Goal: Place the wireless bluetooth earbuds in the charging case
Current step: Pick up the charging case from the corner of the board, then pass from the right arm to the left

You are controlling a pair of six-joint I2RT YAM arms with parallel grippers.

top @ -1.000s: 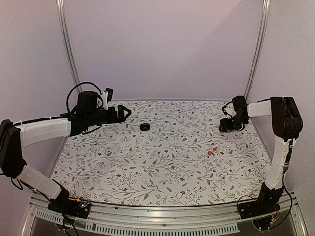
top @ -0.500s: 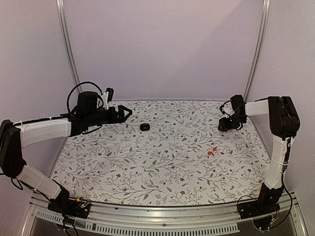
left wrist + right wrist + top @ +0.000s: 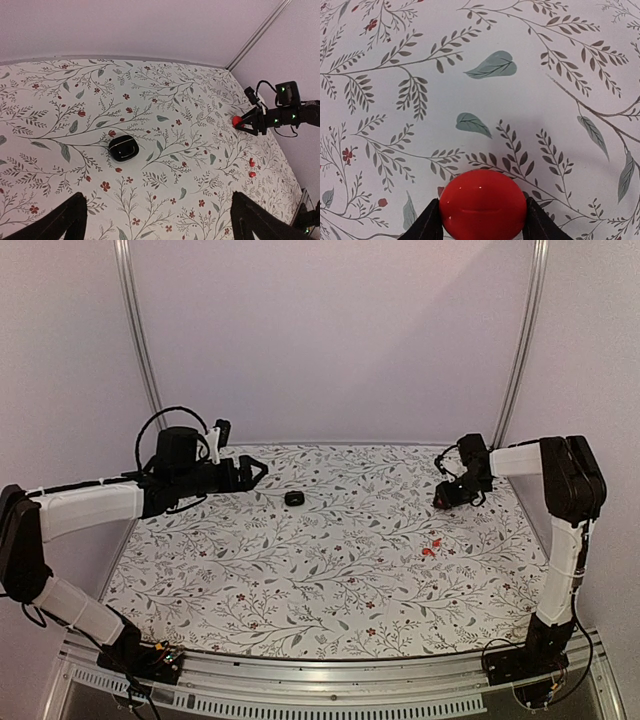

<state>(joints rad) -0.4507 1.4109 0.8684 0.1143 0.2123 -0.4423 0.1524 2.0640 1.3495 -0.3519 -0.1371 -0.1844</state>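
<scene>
Two tiny red earbuds point(image 3: 430, 548) lie side by side on the floral table right of centre, also seen at the right in the left wrist view as earbuds point(image 3: 252, 167). My right gripper point(image 3: 446, 500) hovers at the far right of the table, shut on a glossy red round charging case point(image 3: 483, 205); its black fingers point(image 3: 431, 220) press both sides of the case. That red case point(image 3: 235, 120) also shows small in the left wrist view. My left gripper point(image 3: 258, 472) stands open at the back left, nothing between its fingers point(image 3: 57, 220).
A black closed pebble-shaped case point(image 3: 294, 498) sits on the table at the back centre, just ahead of the left gripper, and shows as the black case point(image 3: 123, 148) in the left wrist view. Walls close the table point(image 3: 320, 590) at back and sides.
The right gripper's jaws have narrowed onto the red case, and the gripper has shifted left. The left arm has not moved.
</scene>
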